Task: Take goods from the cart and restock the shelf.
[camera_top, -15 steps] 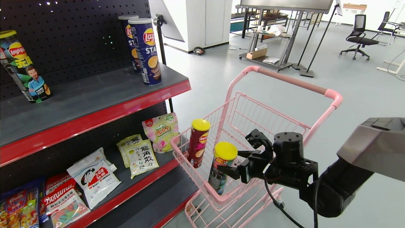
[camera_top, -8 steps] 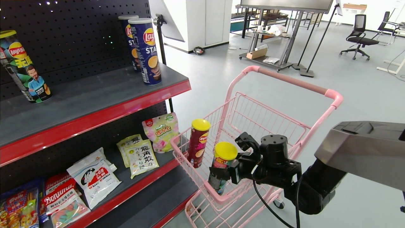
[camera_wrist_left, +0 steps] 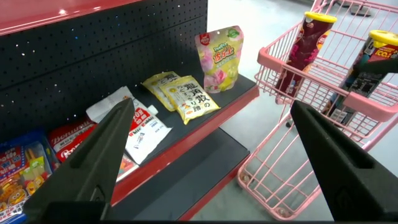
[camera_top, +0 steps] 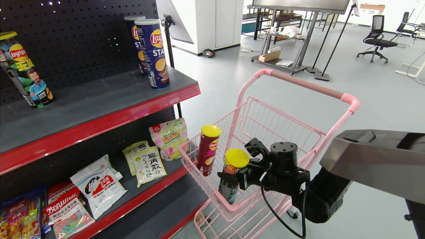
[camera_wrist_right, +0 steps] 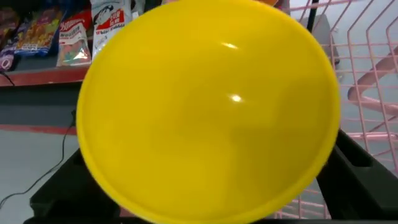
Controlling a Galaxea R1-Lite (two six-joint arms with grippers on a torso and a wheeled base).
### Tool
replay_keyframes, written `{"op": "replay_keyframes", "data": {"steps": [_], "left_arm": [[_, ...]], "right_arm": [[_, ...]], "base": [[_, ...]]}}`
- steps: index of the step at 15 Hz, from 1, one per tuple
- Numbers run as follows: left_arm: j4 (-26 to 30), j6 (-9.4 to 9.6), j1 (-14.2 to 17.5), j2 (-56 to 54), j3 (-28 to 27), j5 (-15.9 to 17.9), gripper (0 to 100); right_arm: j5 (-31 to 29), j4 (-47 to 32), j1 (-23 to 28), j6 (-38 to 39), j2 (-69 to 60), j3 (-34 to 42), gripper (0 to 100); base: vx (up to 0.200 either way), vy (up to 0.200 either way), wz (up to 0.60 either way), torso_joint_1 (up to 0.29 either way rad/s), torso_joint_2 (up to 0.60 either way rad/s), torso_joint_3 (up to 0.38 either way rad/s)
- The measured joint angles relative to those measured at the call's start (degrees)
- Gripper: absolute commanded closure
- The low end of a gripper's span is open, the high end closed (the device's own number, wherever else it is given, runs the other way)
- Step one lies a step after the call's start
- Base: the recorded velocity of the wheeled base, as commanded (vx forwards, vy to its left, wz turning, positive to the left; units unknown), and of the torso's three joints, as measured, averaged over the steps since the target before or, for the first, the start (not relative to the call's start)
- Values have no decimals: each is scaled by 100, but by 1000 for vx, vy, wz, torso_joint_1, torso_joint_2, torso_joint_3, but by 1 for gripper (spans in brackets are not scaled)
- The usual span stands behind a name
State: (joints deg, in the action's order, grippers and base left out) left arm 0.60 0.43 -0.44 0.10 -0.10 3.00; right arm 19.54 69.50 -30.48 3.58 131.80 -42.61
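A pink cart (camera_top: 305, 84) stands to the right of the shelf. In its front corner stand two chip cans: a maroon can (camera_top: 207, 152) and a dark can with a yellow lid (camera_top: 236, 158). My right gripper (camera_top: 231, 176) is open, one finger on each side of the dark can just below the lid. That yellow lid (camera_wrist_right: 211, 106) sits right under the right wrist camera, with black fingers (camera_wrist_right: 56, 193) flanking it. My left gripper (camera_wrist_left: 211, 106) is open and holds nothing, low down in front of the bottom shelf. The left wrist view has both cans (camera_wrist_left: 305, 46) in the cart (camera_wrist_left: 311, 81).
The upper shelf (camera_top: 99, 99) carries two blue cans (camera_top: 154, 49) at its right end and a green can (camera_top: 25, 73) at the left, with bare room between. Several snack bags (camera_top: 99, 186) lie on the lower shelf. Open floor lies beyond the cart.
My right gripper has moved left, from beside the dark can to around it. The can and the cart have stayed where they were.
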Motion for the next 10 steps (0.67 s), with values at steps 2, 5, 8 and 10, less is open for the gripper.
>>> {"op": "replay_keyframes", "data": {"steps": [2, 5, 8, 10], "left_arm": [[2, -2, 0, 0, 0, 0, 0], [2, 0, 0, 0, 0, -2, 0], [2, -7, 0, 0, 0, -2, 0], [2, -2, 0, 0, 0, 0, 0]], "right_arm": [[-11, 134, -4, -9, 129, 9, 100], [-241, 161, -34, -9, 168, 0, 100], [-534, 55, -33, -13, -105, -15, 100], [-734, -146, -26, -15, -474, -22, 100]], "base": [[0, 0, 0, 0, 0, 0], [0, 0, 0, 0, 0, 0], [0, 0, 0, 0, 0, 0], [0, 0, 0, 0, 0, 0]]}}
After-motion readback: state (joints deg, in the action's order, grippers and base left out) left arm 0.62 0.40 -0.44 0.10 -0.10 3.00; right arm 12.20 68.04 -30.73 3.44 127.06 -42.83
